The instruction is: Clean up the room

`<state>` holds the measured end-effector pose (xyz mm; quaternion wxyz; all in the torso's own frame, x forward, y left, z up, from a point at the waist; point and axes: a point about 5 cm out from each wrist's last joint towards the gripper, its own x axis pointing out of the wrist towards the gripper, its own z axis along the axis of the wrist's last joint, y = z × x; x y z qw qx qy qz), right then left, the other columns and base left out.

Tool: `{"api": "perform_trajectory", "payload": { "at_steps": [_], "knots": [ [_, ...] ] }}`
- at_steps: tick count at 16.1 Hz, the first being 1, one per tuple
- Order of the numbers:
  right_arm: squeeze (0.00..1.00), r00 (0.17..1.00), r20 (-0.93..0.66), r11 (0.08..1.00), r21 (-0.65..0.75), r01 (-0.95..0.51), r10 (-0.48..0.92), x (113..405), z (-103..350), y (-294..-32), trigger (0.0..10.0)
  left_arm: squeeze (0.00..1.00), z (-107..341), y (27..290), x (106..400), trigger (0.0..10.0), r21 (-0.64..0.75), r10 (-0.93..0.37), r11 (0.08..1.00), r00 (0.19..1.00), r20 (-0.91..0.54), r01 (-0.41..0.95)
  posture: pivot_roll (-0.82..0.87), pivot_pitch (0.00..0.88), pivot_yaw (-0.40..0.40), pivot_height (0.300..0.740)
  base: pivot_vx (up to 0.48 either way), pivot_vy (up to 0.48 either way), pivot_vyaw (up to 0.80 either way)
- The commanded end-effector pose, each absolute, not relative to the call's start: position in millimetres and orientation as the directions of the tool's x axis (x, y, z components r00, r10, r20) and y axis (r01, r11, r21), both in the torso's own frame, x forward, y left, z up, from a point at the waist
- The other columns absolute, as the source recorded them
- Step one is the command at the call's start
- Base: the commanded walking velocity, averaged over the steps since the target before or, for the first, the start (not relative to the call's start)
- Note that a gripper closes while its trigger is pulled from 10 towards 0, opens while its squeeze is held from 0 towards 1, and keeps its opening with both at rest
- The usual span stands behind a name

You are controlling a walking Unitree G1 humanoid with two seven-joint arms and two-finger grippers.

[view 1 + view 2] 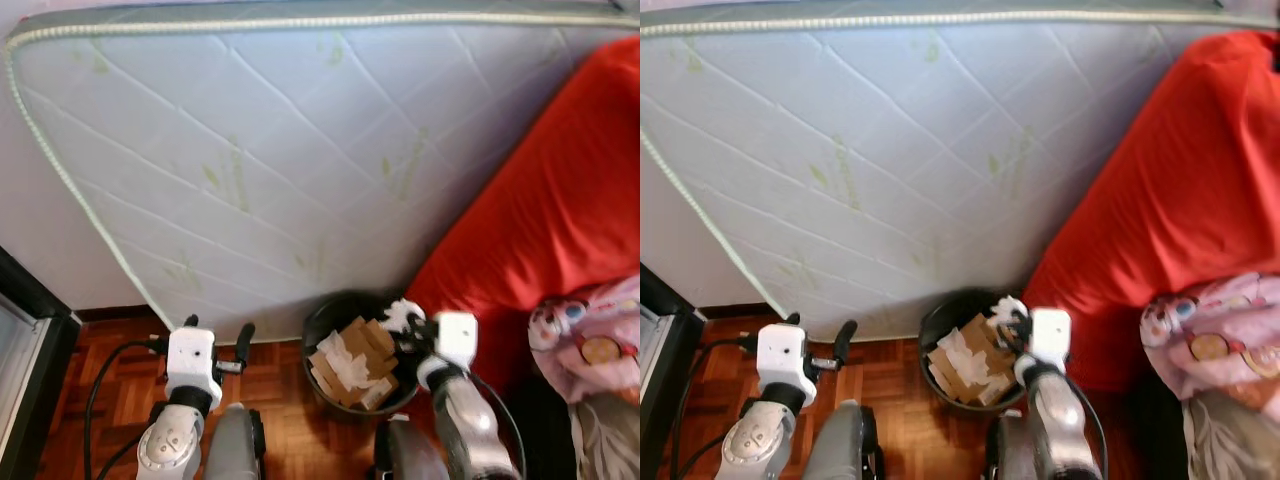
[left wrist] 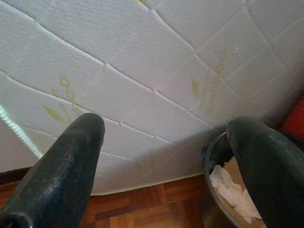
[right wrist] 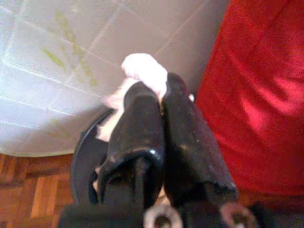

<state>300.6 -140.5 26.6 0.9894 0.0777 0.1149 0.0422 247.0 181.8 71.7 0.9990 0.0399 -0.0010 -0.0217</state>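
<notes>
Left eye view: our right gripper is pinched on a white tissue wad, held at the far right rim of the black bin; the bin mouth, with cardboard scraps inside, lies just to its left. Our left gripper hangs spread and empty, well apart.

Left wrist view: fingers wide, mattress ahead.

Right wrist view: wad clamped at the fingertips, bin below. We judge a short leftward shift precedes release.

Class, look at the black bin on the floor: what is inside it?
The black bin holds pieces of brown cardboard and crumpled white paper. Whatever lies beneath them is covered. The right gripper holds a white tissue above the rim.
</notes>
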Motion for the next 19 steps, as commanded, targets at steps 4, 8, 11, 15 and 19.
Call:
{"api": "perform_trajectory", "payload": {
  "at_steps": [4,8,11,15,19],
  "knots": [
    [0.00,0.941,-0.316,0.984,0.163,-0.069,0.119,324,33,-140,10.0,0.00,88,179,243,10.0,0.038,-0.023,0.999,0.999,0.035,0.022,0.05,0.288,-0.069,0.618,0.000,0.000,0.00],
    [0.00,0.907,-0.375,0.977,0.154,-0.145,0.194,335,38,-130,10.0,0.00,110,174,235,10.0,-0.003,-0.009,1.000,0.997,0.077,0.010,0.08,0.387,-0.098,0.618,0.000,0.000,0.00],
    [0.00,0.877,-0.418,0.971,0.131,-0.199,0.236,333,35,-119,10.0,0.00,124,169,224,10.0,-0.006,-0.009,1.000,0.997,0.080,0.009,0.12,0.472,-0.111,0.618,0.000,0.000,0.00],
    [0.00,0.861,-0.425,0.960,0.137,-0.242,0.278,332,35,-105,10.0,0.00,135,165,203,10.0,-0.016,0.004,1.000,0.998,0.061,-0.003,0.14,0.546,-0.117,0.618,0.000,0.000,0.00],
    [1.00,0.857,-0.404,0.947,0.159,-0.279,0.321,332,37,-89,10.0,0.00,138,166,194,10.0,-0.009,0.022,1.000,0.999,0.046,-0.022,0.14,0.583,-0.130,0.618,0.000,0.000,0.00]
  ]
}}
